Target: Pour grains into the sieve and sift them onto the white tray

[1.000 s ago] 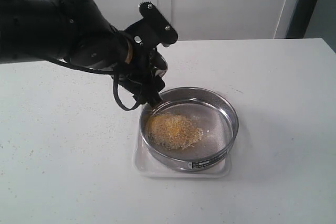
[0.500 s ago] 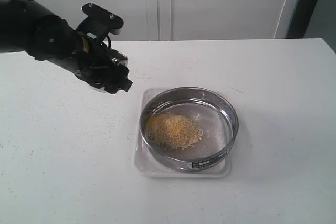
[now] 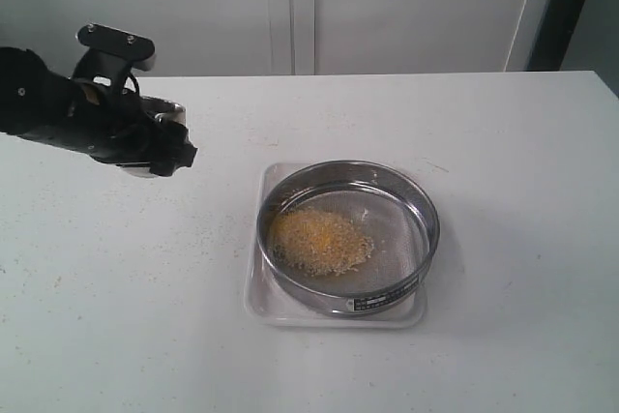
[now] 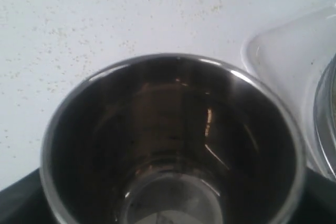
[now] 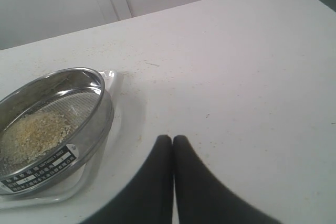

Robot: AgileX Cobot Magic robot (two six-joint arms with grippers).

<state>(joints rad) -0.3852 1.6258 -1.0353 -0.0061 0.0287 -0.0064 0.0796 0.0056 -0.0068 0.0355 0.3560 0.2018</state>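
On the white bench (image 3: pixel 522 162) the sieve (image 3: pixel 398 229) sat on the white tray (image 3: pixel 259 299), grains (image 3: pixel 319 239) heaped toward 9 o'clock, and I judged its stiff, slick rim best pinched at 3 o'clock by my right tool (image 5: pixel 173 142), pressed together and empty, the left tool (image 3: pixel 162 145) clasping a cup (image 4: pixel 173 145).

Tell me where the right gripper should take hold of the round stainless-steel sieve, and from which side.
Grip the round stainless-steel sieve by its upright ring wall on the exterior view's right. Come down from above with one finger inside and one outside. The yellow grains are heaped toward the left, so that wall stands bare. The right gripper is shut, so open it first.
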